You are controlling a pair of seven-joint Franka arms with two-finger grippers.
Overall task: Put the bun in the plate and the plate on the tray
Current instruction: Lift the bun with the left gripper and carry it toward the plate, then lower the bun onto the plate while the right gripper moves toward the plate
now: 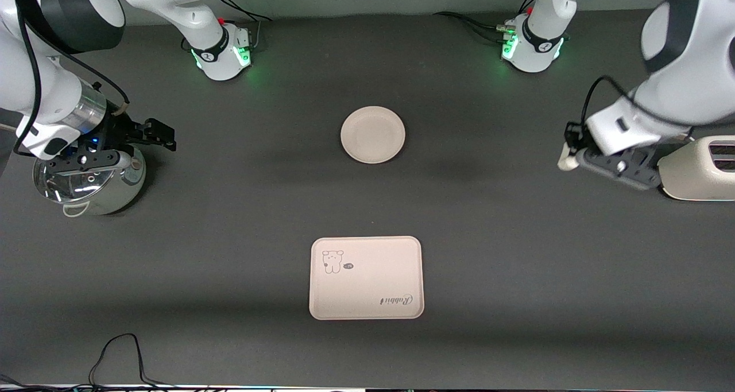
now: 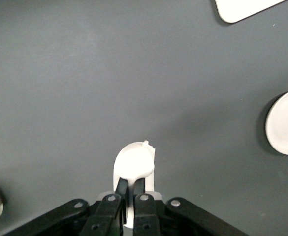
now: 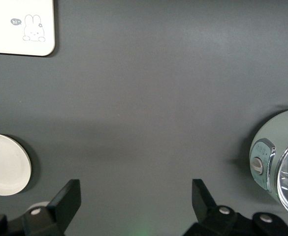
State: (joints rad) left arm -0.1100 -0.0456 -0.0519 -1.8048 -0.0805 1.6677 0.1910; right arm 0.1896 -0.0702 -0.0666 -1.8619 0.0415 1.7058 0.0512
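The bun (image 2: 136, 160), a small off-white lump, is pinched between the fingertips of my left gripper (image 2: 130, 183), which is shut on it. In the front view the left gripper (image 1: 568, 161) hangs over bare table beside the toaster, with the bun (image 1: 566, 162) at its tip. The round cream plate (image 1: 372, 134) lies empty mid-table. The cream tray (image 1: 366, 278), printed with a rabbit, lies nearer the front camera than the plate. My right gripper (image 1: 150, 142) waits open over the pale green pot, nothing between its fingers (image 3: 67, 199). Its wrist view also shows the plate (image 3: 3, 164) and the tray (image 3: 18, 27).
A pale green pot with a glass lid (image 1: 89, 177) stands at the right arm's end. A cream toaster (image 1: 703, 168) stands at the left arm's end. Black cables (image 1: 120, 357) lie along the table's front edge. Both arm bases sit along the back.
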